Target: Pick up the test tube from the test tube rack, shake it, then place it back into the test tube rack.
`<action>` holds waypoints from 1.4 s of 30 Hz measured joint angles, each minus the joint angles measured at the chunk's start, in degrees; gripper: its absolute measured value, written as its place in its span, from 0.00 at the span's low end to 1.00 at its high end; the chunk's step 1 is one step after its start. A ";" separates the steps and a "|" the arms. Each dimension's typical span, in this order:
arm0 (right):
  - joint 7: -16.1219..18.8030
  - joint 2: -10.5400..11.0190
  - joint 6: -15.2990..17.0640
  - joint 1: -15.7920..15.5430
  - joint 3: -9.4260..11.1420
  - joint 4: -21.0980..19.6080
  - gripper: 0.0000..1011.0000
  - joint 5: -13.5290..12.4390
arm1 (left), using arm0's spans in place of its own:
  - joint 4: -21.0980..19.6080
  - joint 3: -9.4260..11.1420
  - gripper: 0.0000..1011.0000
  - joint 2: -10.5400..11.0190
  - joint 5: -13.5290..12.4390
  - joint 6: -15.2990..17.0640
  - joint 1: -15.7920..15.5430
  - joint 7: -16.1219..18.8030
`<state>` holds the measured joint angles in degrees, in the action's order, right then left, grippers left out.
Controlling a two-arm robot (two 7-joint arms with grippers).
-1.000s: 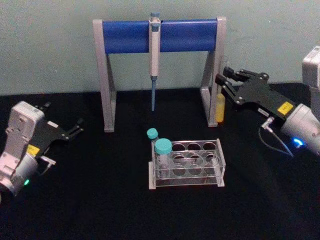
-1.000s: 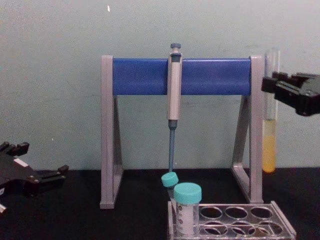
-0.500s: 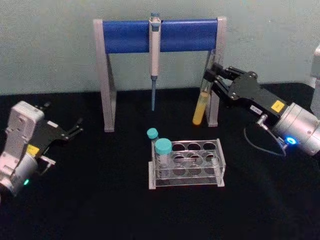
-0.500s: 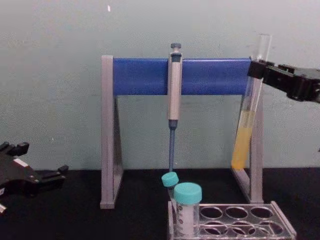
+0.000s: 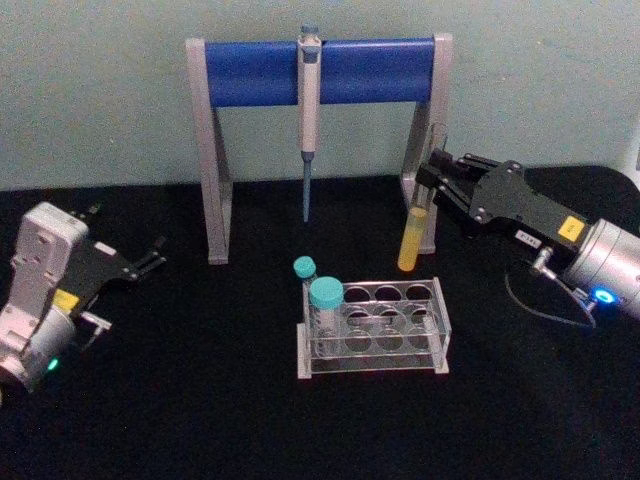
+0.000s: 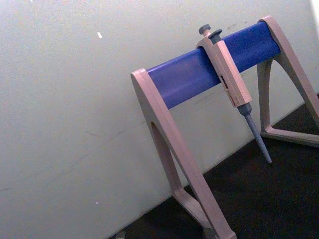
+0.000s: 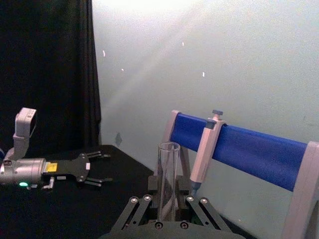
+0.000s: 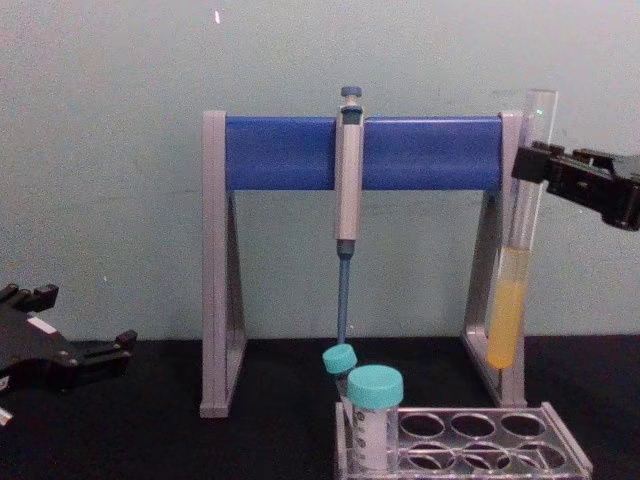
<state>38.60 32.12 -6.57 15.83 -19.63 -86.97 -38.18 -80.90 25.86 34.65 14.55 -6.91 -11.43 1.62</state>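
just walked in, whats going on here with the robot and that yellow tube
The right hand holds the test tube by its upper part, lifted clear of the test tube rack and slightly tilted in the air behind it, near the right leg of the stand. Yellow liquid sits in its lower part. The tube is not yet back in the rack, where two teal-capped vials stand at the left end. The left hand rests open off to the left.

Clear glossy glass: test tube [image 8: 507, 320]. Transparent shiny plastic: test tube rack [image 5: 372, 352]. Matt black cloth on table [image 5: 200, 400]; stand [image 5: 250, 72] looks smooth, matt plastic.
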 joint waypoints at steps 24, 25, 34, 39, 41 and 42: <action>-0.98 0.08 -1.44 0.19 -0.91 -0.21 0.23 1.83 | 0.00 0.00 0.99 0.00 0.00 0.00 0.00 0.00; -0.93 0.08 -1.44 0.23 -0.97 -0.17 0.22 1.85 | 0.00 0.00 0.99 0.00 0.00 0.00 0.00 0.00; -0.38 -0.04 -1.51 0.51 -1.46 0.36 0.22 2.02 | 0.00 0.00 0.99 0.00 0.00 0.00 0.00 0.00; -0.17 -0.33 -1.51 0.74 -1.95 1.04 0.22 2.21 | 0.00 0.00 0.99 0.00 0.00 0.00 0.00 0.00; -0.15 -0.53 -1.49 0.85 -2.24 1.54 0.23 2.39 | 0.00 0.00 0.99 0.00 0.00 0.00 0.00 0.00; -0.14 -0.60 -1.47 0.89 -2.34 1.75 0.23 2.44 | 0.00 0.00 0.99 0.00 0.00 0.00 0.00 0.00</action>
<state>38.46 31.52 -8.04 16.72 -21.97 -85.22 -35.74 -80.90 25.86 34.65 14.55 -6.91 -11.43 1.62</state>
